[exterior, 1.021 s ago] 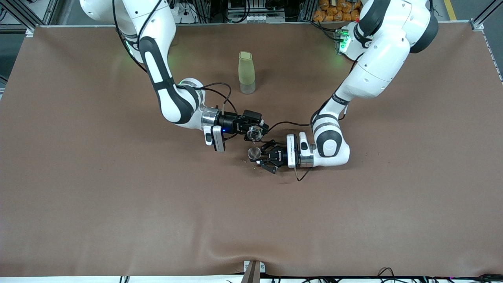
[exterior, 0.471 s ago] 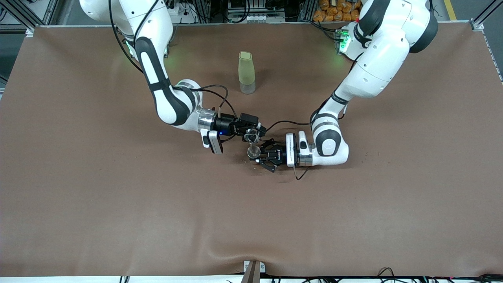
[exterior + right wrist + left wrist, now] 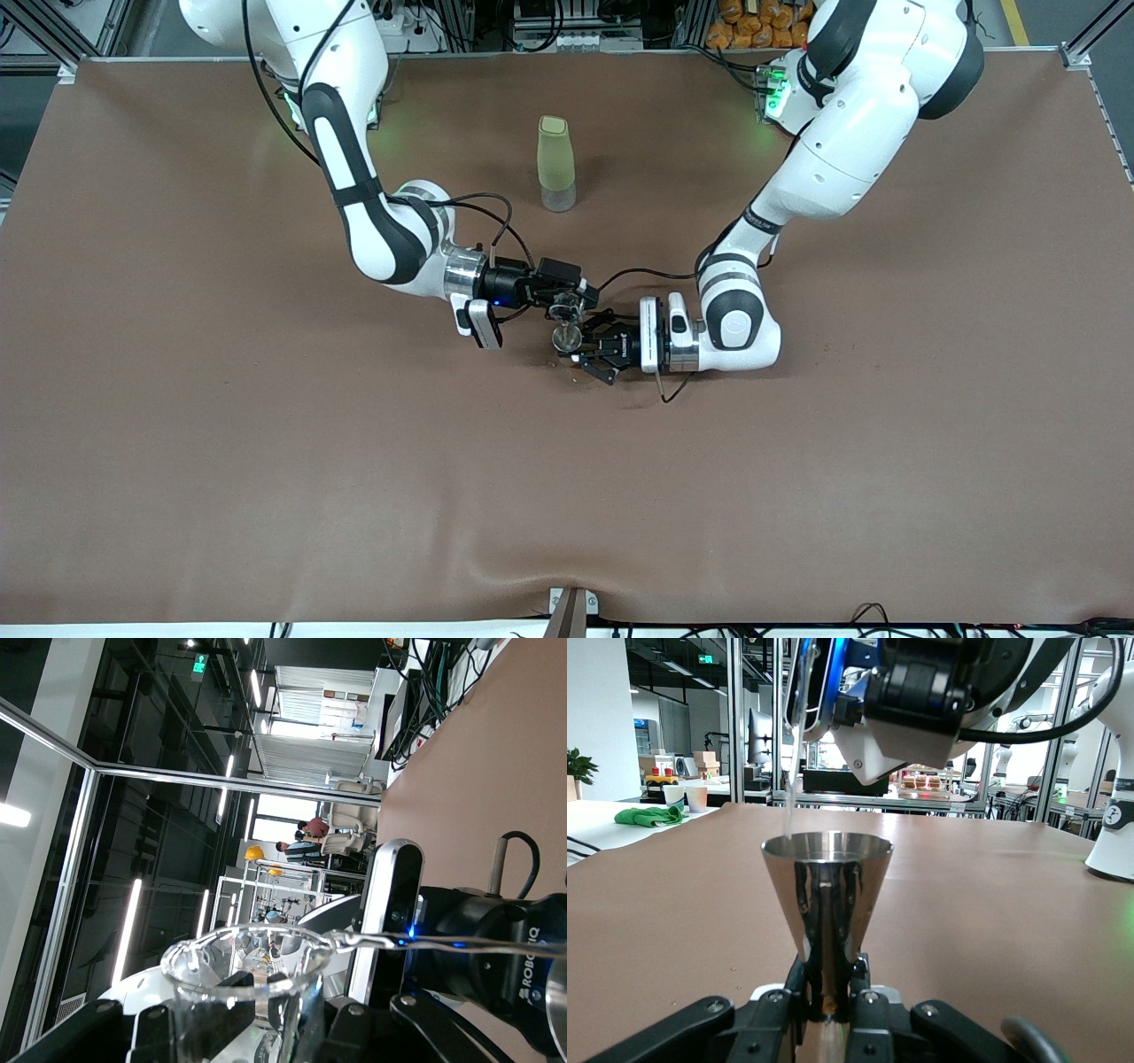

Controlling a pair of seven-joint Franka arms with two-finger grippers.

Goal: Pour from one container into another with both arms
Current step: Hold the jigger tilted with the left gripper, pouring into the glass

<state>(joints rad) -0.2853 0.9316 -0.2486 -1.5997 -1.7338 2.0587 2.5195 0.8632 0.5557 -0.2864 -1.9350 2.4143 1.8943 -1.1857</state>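
Observation:
My right gripper [image 3: 568, 307] is shut on the tiny clear glass cup [image 3: 564, 311] and holds it tipped on its side just above the silvery jigger [image 3: 565, 337]. My left gripper [image 3: 578, 344] is shut on the jigger's narrow waist and holds it upright a little above the table. In the left wrist view the jigger [image 3: 827, 890] stands between the fingers [image 3: 799, 979], and a thin clear stream [image 3: 794, 771] falls to its rim. The right wrist view shows the glass cup [image 3: 241, 988] filling the jaws, its mouth toward the left gripper [image 3: 496, 970].
A tall pale-green bottle [image 3: 555, 164] with a clear base stands upright on the brown table [image 3: 266, 461], farther from the front camera than both grippers. Cables loop from both wrists near the grippers.
Both grippers have drifted slightly toward the right arm's end of the table. The glass cup has come down closer over the jigger and tipped further.

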